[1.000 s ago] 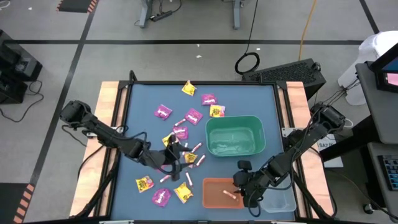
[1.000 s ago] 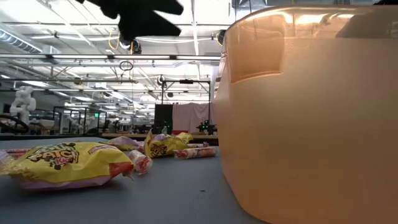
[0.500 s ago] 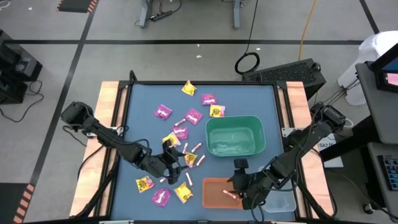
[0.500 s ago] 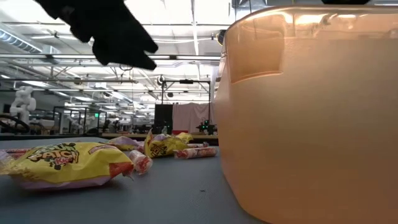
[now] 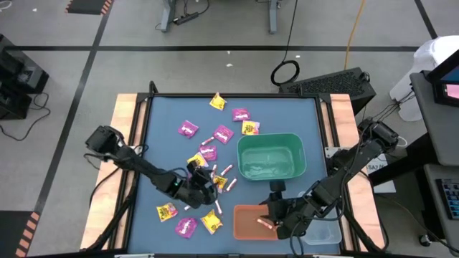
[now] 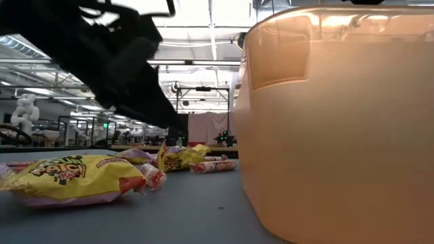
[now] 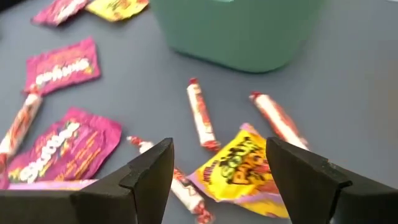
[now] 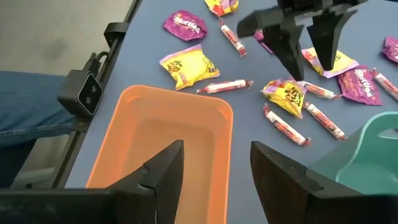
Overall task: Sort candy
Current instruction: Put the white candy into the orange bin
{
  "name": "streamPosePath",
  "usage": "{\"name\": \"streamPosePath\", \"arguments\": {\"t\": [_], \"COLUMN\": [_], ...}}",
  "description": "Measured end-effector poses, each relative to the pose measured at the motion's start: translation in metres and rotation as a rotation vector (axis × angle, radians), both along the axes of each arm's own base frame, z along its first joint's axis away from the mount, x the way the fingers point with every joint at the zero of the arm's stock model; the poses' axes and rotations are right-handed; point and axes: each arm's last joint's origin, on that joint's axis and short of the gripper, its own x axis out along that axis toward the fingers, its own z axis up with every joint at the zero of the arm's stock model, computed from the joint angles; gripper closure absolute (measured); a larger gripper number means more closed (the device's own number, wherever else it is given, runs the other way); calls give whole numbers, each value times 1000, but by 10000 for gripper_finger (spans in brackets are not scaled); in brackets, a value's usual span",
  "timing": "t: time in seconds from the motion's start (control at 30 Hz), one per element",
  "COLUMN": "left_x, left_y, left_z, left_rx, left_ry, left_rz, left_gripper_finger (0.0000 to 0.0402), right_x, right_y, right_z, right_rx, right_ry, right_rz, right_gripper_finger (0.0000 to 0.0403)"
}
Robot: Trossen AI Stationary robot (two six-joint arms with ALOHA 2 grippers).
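1. We see the left pincer has dropped lower, spread over a yellow packet.
2. Right pincer spread over the orange bin; green bin beside.
3. Candy scattered on the counter; one packet reads "PATCH".

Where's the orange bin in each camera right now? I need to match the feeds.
High view: orange bin at the bottom, just below the green bin.
Low view: fills the right side, close up.
Left wrist view: not seen.
Right wrist view: at the lower left, by the left finger.
Shared landmark: the green bin, in the high and both wrist views.
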Motion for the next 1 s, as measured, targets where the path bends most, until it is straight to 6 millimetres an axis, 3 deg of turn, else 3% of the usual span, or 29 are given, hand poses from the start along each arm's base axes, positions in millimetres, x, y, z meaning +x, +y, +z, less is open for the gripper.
{"name": "streamPosePath", "arguments": {"t": [0.4,1.0], "left_x": [8,-3], "left_y": [11,-3], "left_z": [-33,-21], "left_rx": [-69,-88], "left_ry": [40,88], "left_rz": [114,32], "left_gripper_finger": [142,142], "right_x": [1,1], "right_y": [1,1], "right_z": [1,1], "right_rx": [7,17], "right_ry": [-12,-11], "right_rz": [1,5], "right_gripper_finger": [227,227]}}
